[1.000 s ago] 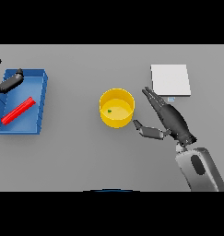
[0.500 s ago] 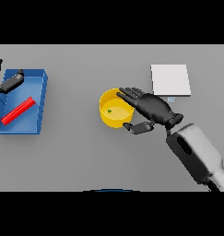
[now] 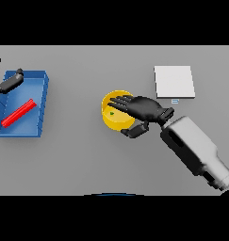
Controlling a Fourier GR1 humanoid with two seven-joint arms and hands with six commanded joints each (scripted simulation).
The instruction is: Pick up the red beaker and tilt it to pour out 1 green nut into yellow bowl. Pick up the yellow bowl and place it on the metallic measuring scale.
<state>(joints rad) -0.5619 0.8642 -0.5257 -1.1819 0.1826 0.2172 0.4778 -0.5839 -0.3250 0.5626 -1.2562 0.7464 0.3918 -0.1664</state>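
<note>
The yellow bowl point(image 3: 113, 121) stands at the table's middle with a small green nut point(image 3: 111, 113) inside it. My right hand point(image 3: 146, 108) reaches in from the right. Its straight fingers lie spread over the bowl's right half, and the thumb point(image 3: 134, 131) hangs just off the bowl's lower right side, so the hand is open. A red beaker point(image 3: 18, 113) lies on its side in a blue tray point(image 3: 42, 102) at the left. My left hand point(image 3: 9, 82) shows at the far left edge above the tray, open and idle. The scale point(image 3: 174, 81) is a pale square plate at the upper right.
A small display strip point(image 3: 175, 100) sits on the scale's near edge, close to my right wrist. The blue tray's raised walls enclose the beaker. Bare grey table lies between the tray and the bowl and along the front.
My right hand has swung left from beside the bowl to over its right half, fingers now across the rim. The bowl, beaker and left hand have not moved.
</note>
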